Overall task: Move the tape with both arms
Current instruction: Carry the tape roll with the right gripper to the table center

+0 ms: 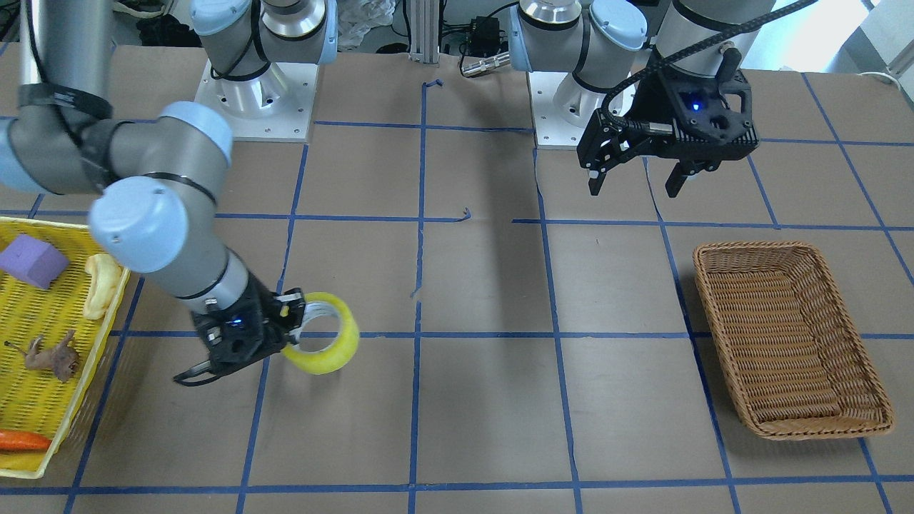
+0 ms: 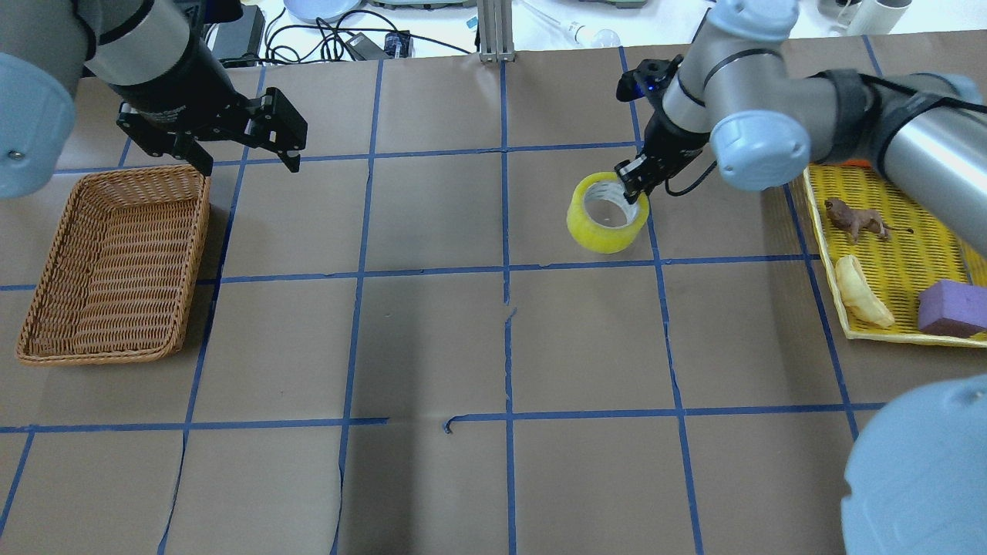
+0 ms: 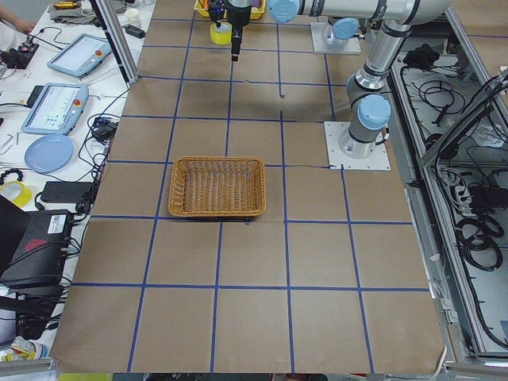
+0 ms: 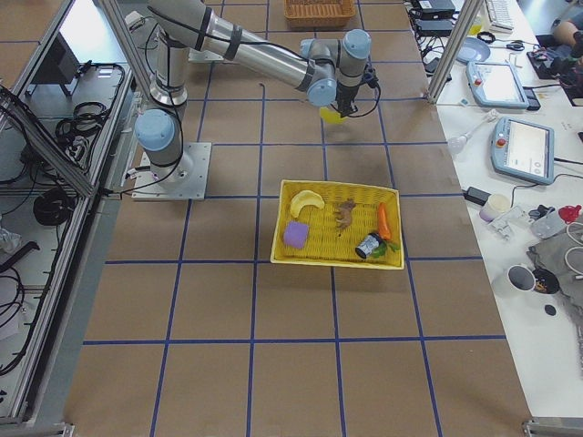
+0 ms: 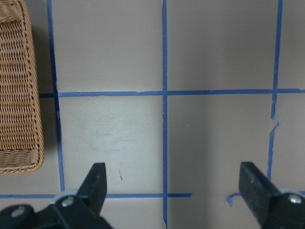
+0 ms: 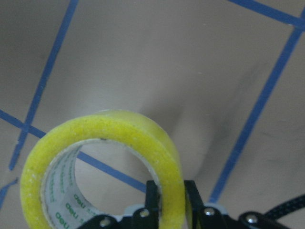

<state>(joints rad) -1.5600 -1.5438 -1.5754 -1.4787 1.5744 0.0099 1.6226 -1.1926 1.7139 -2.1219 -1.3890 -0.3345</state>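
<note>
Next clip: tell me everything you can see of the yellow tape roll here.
The tape is a thick, glossy yellow roll around a whitish core with green print. The right gripper is shut on its wall, one finger inside the hole and one outside. It hangs tilted, well above the brown table, between the yellow tray and the table's middle. Nothing else touches it.

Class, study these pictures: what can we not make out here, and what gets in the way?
Print on the tape core: right wrist view, small and cut by the bottom edge.
The dark item beside the carrot in the yellow tray: too small in the exterior right view; overhead, the right arm covers it.
</note>
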